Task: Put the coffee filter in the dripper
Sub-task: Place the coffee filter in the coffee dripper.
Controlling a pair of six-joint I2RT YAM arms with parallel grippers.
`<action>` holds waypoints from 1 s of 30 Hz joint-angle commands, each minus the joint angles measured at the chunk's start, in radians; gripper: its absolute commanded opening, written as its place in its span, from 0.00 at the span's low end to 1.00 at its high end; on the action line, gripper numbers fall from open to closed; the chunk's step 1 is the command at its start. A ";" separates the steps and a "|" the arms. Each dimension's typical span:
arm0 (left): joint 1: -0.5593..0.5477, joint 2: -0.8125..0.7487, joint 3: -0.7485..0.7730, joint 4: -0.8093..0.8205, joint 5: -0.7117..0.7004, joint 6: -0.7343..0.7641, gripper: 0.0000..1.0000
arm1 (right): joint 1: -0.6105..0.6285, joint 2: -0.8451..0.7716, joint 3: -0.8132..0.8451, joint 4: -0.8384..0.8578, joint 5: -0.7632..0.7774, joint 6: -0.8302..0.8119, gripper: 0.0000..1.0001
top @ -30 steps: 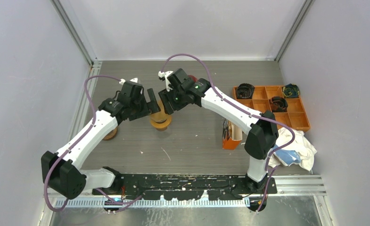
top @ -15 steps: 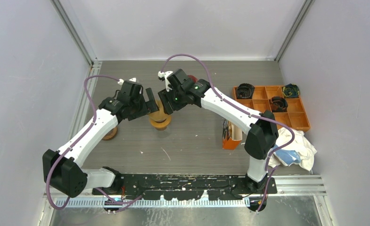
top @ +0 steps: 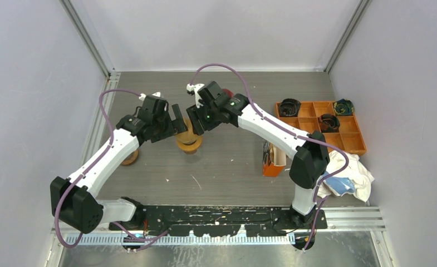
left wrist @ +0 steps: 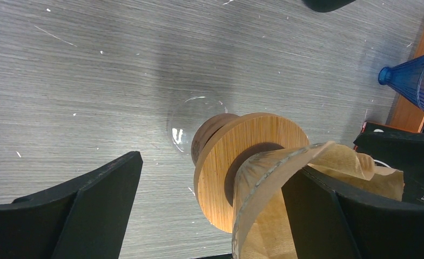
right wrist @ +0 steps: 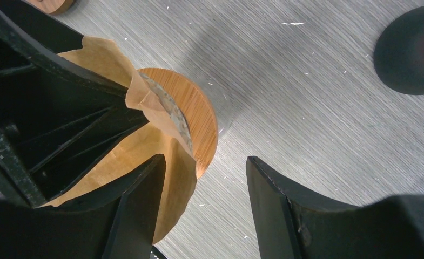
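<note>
The coffee filter (left wrist: pixel 355 164), thin creased brown paper, sits in the mouth of the dripper (left wrist: pixel 236 156), a clear glass cone with a round bamboo collar and a glass foot, standing on the grey, grained table (left wrist: pixel 91 81). The left claw (left wrist: pixel 215 172) is spread wide around the dripper, with one finger against the paper. The right claw (right wrist: pixel 204 162) is partly apart and clamps nothing: one finger overlaps the filter, the other hangs outside the collar over the table.

Tan coffee filter (left wrist: pixel 350 162), dripper (left wrist: pixel 236 145) w/ light wood-grain collar, grey streaked table (top: pixel 227 167), orange tray (top: pixel 338 143).
</note>
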State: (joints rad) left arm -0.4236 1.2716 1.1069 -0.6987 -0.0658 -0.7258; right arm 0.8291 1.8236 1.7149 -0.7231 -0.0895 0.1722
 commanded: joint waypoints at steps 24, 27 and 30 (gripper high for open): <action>0.008 -0.104 -0.008 0.010 0.037 0.025 0.99 | 0.004 -0.147 -0.069 0.124 -0.027 0.014 0.65; 0.008 -0.118 -0.002 -0.008 0.033 0.027 0.99 | 0.004 -0.147 -0.072 0.120 -0.026 0.014 0.65; 0.009 -0.137 0.003 -0.022 0.031 0.032 0.99 | 0.003 -0.151 -0.072 0.119 -0.024 0.013 0.65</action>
State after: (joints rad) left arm -0.4229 1.1843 1.0935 -0.7120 -0.0414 -0.7197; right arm 0.8291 1.7168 1.6398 -0.6468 -0.1070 0.1864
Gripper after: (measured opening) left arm 0.993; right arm 0.650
